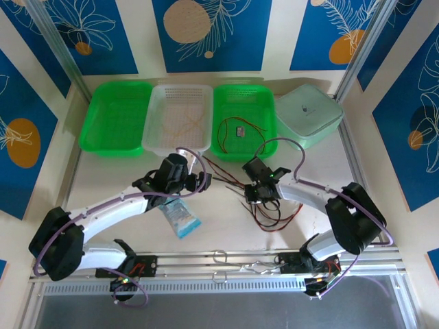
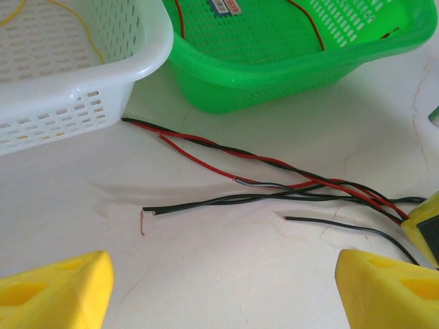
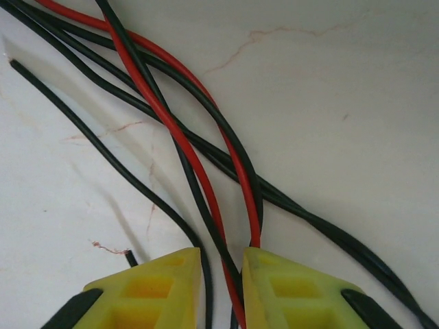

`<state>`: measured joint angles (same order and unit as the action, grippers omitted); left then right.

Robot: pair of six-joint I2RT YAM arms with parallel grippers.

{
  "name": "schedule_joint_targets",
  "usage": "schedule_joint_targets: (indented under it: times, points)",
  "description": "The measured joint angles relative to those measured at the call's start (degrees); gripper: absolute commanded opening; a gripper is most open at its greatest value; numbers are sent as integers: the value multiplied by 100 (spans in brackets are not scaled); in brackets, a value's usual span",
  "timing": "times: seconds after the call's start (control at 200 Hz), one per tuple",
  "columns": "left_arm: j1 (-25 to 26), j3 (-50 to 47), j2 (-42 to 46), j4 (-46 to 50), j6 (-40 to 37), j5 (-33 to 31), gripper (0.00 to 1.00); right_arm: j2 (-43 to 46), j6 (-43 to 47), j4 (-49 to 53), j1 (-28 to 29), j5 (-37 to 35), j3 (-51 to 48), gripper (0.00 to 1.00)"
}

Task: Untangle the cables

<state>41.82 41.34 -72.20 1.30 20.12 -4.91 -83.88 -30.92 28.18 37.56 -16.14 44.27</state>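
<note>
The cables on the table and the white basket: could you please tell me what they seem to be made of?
The cables: likely metal wire in smooth, slightly glossy red and black plastic insulation; a bare coppery strand shows at one cut end. The white basket: moulded plastic, semi-gloss, with perforated walls.
</note>
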Motion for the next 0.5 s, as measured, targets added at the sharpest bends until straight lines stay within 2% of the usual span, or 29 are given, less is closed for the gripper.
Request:
schedule_joint_targets:
  times: [0.3,0.5]
  points:
    - [9,2,146,92,61,-133,84,-254,201,-59,22,-107,42,20]
    - [9,2,319,138,105,-234,83,-422,382,-107,146,-195,76,7]
